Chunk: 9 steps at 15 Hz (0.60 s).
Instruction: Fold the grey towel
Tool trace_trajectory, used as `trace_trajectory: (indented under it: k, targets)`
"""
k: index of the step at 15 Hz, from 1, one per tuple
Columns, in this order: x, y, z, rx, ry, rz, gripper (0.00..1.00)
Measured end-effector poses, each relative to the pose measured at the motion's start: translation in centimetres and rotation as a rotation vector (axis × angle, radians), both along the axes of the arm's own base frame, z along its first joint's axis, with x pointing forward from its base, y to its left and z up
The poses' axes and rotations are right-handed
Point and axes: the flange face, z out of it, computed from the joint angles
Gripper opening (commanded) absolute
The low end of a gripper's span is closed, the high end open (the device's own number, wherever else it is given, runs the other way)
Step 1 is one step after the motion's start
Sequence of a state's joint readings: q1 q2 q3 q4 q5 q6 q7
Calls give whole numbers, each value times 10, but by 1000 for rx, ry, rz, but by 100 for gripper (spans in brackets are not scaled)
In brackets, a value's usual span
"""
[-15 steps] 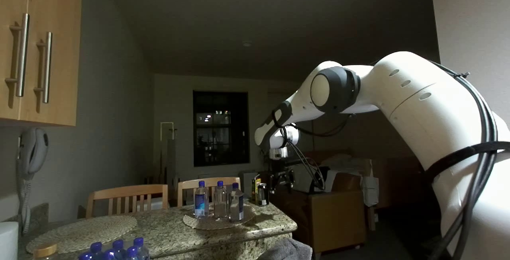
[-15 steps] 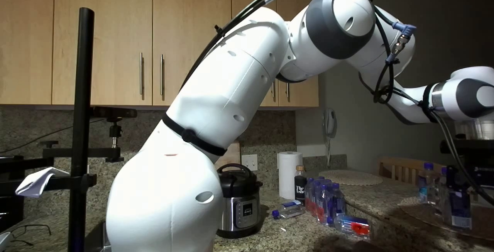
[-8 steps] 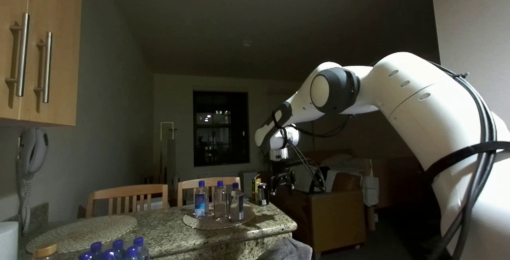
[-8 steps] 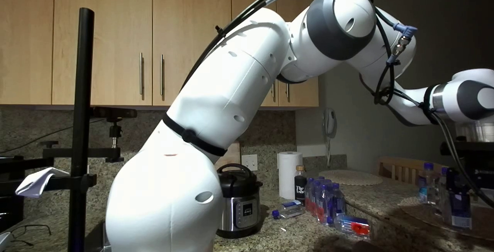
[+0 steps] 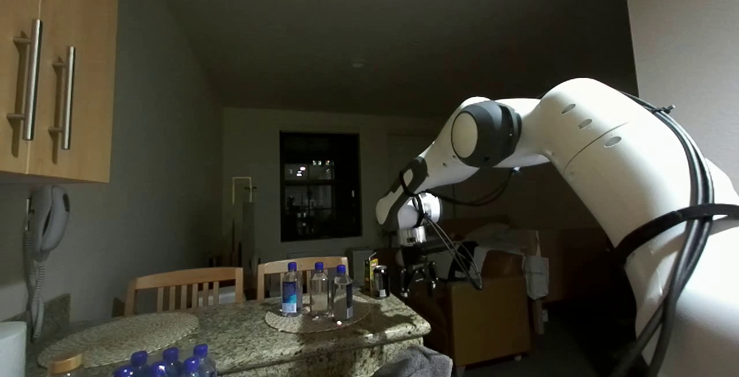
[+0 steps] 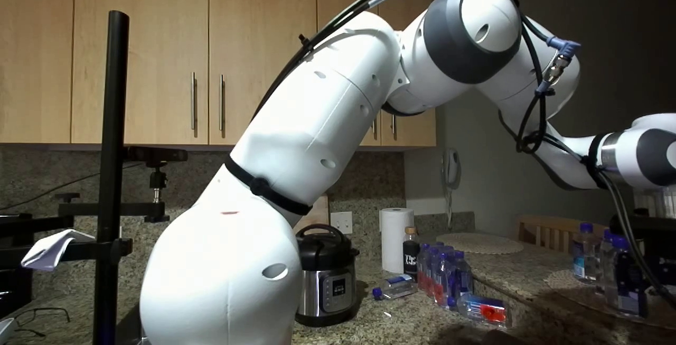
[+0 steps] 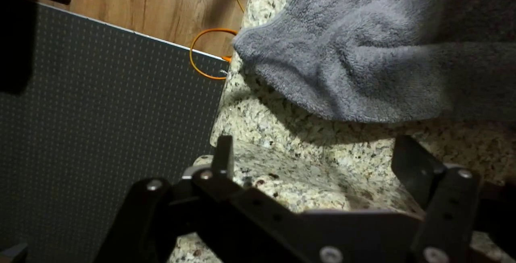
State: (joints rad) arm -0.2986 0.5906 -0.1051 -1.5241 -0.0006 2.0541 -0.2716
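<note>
1. At the left of the wrist view, a dark dotted floor covering (image 7: pixel 105 114) meets wood flooring (image 7: pixel 157 5).
2. To their right, an orange cable (image 7: pixel 191 55) loops beside the edge of a granite counter (image 7: pixel 258 118).
3. The gripper (image 7: pixel 314 154) comes in at the bottom of that view with its two fingers (image 7: pixel 223 156) spread wide apart; they have hold of nothing, and speckled stone shows between them.
4. The grey towel (image 7: pixel 354 57) lies rumpled on the counter beyond the fingertips, with a strip of bare granite showing between. Its corner points left to the counter's edge, creases gather around its middle, and the cloth runs out of view at the top and right.
5. In an exterior view, starting from the left, light-wood cabinet doors (image 5: pixel 86 77) hang above a wall phone (image 5: pixel 49 221).
6. Next come a round woven placemat (image 5: pixel 121 336) and blue-capped bottles (image 5: pixel 171 355) cropped by the lower edge, with wooden chairs (image 5: pixel 190 276) behind.
7. Three bottles (image 5: pixel 319 295) stand upright on another placemat (image 5: pixel 284 324); a black can (image 5: pixel 380 282) is just to their right.
8. Further right, the towel shows only as a cropped hump at the bottom, and the gripper hangs higher up, pointing down.
9. In an exterior view, a black post (image 6: pixel 112 176) is leftmost, then the white robot arm (image 6: pixel 317 123), a pressure cooker (image 6: pixel 325 276), a paper towel roll (image 6: pixel 394 239) and a cluster of bottles (image 6: pixel 441 276), two lying on their sides.
</note>
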Motion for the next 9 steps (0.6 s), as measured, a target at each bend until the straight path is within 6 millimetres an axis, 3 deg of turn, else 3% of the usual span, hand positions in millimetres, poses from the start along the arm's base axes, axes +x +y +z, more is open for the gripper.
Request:
trace_trajectory:
  k: [9]
  targets:
    - [-8, 25, -65, 48, 66, 45, 100]
